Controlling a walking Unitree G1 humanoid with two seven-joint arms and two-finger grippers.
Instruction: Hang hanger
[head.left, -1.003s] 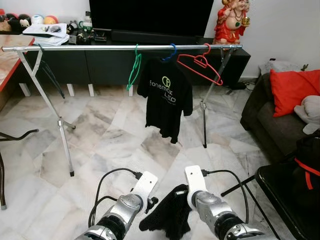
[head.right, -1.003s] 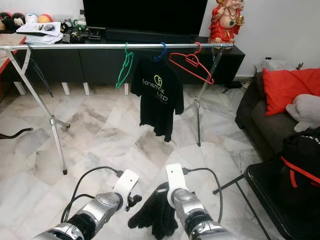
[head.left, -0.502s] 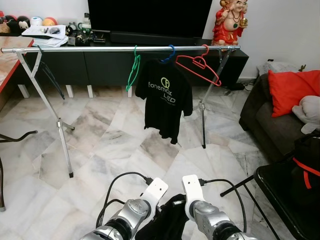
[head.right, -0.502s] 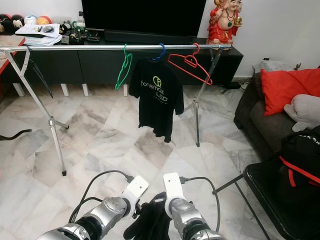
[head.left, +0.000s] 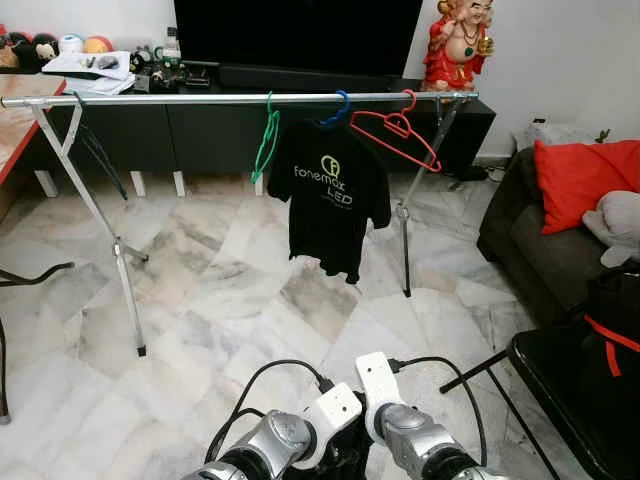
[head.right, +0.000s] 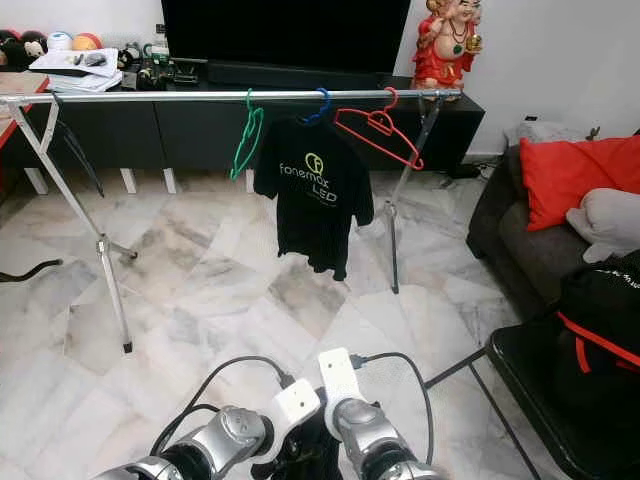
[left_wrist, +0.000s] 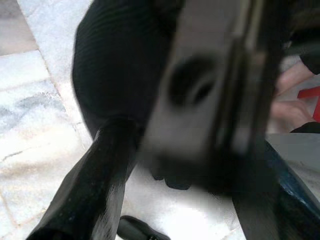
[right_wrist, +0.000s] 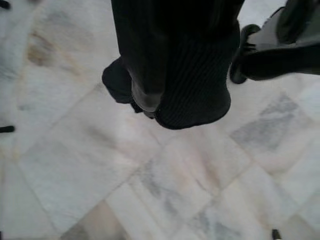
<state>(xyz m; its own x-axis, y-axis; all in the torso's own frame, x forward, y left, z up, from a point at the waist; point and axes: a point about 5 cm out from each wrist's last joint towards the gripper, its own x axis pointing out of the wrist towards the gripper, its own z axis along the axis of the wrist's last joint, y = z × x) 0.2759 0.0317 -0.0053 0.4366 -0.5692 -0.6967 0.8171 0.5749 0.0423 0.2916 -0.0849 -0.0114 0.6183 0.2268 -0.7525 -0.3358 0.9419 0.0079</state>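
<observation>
Both my wrists low over floor (head.left: 200, 300), black cloth (right_wrist: 190, 85) between; can't tell fingers' state. Rail (head.left: 200, 98) ahead w/ shirt (head.left: 335, 200).

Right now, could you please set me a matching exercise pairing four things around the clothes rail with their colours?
Things:
1. hanger left of the T-shirt
2. hanger right of the T-shirt
3. T-shirt on the rail
4. cushion on the sofa

Colours:
A. black
B. red, soft
C. green
D. red, wire-thin

Pairs: 1-C, 2-D, 3-A, 4-B
</observation>
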